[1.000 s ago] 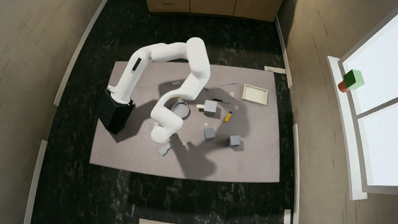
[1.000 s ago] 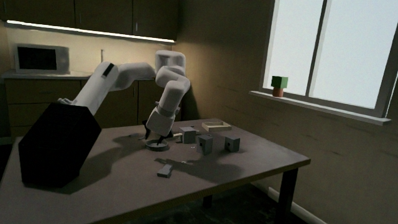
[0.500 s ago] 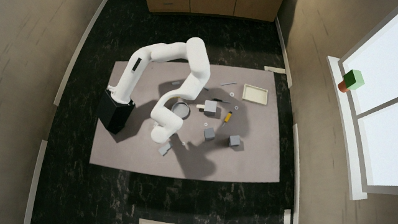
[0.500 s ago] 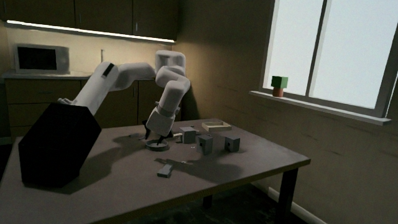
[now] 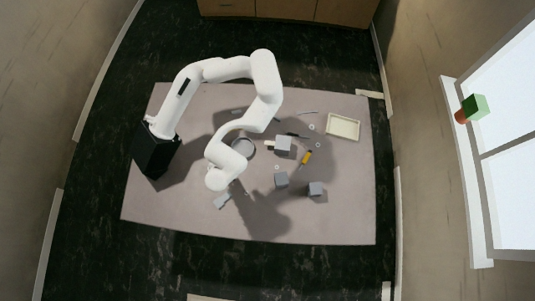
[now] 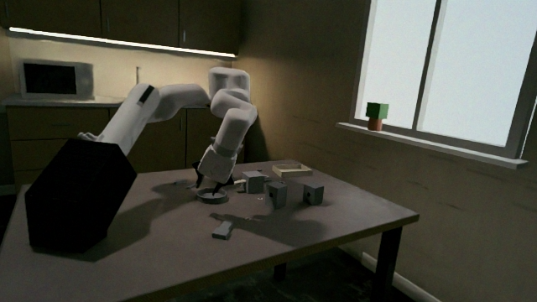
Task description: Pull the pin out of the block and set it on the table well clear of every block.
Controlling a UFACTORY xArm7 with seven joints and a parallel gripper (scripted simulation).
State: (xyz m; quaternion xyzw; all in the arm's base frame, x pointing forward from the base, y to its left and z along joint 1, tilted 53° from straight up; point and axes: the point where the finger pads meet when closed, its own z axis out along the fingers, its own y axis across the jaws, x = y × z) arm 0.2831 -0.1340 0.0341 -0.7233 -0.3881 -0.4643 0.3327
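A cream pin [image 5: 269, 143] sticks sideways out of the left face of a grey block [image 5: 282, 143] near the middle of the table; it also shows in the side view [image 6: 240, 182], with its block [image 6: 252, 181]. My gripper [image 6: 207, 184] points down in front of a round grey dish [image 6: 212, 195], to the left of the pin and apart from it. Its dark fingers stand partly open with nothing between them. In the overhead view the arm hides the fingers, and the dish [image 5: 242, 147] shows beside the arm.
Two more grey blocks [image 5: 281, 179] [image 5: 315, 189] stand nearer the front. A flat grey piece [image 5: 221, 200] lies front left. A cream tray [image 5: 343, 126], a yellow-handled tool [image 5: 306, 157] and small washers lie to the right. The black robot base [image 5: 154, 152] is at the left.
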